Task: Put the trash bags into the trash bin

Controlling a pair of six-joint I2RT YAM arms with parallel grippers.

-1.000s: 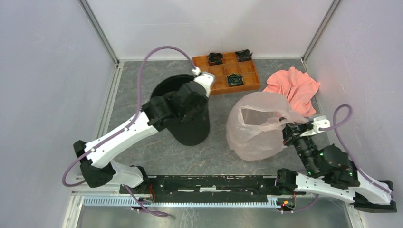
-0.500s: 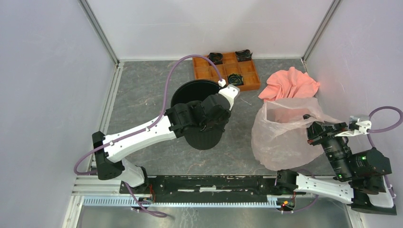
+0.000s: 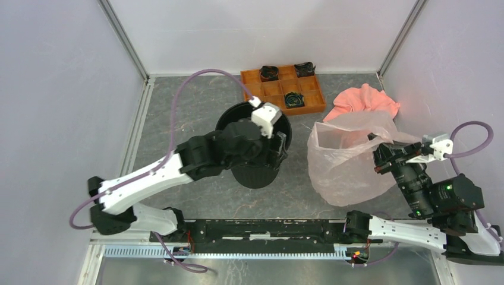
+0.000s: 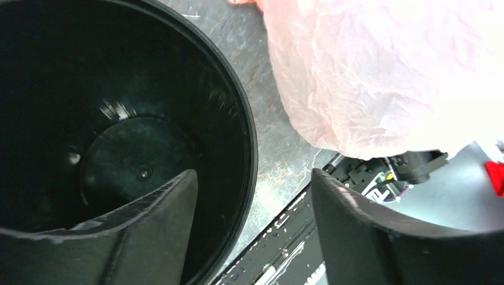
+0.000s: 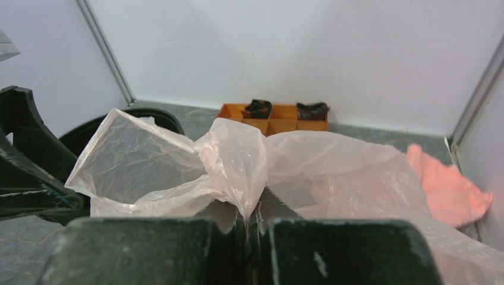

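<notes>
The trash bin (image 3: 257,172), a round black bucket, stands upright mid-table; its empty inside (image 4: 119,119) fills the left wrist view. My left gripper (image 3: 280,147) hangs open over its right rim (image 4: 252,142), one finger (image 4: 148,231) inside the bin and the other finger (image 4: 368,237) outside. The trash bag (image 3: 345,163), pale pink and translucent, billows just right of the bin with its mouth open upward. My right gripper (image 3: 377,153) is shut on a gathered fold of the bag (image 5: 238,160), pinched between its jaws (image 5: 246,222).
An orange compartment tray (image 3: 270,89) with small black items sits at the back. A salmon-pink cloth (image 3: 365,101) lies bunched at the back right, behind the bag. Enclosure walls and rails stand close on the left, right and back.
The bin went from tilted at the left to upright farther right. My left gripper has opened off its rim. The right gripper carried the bag rightward, then slightly back left.
</notes>
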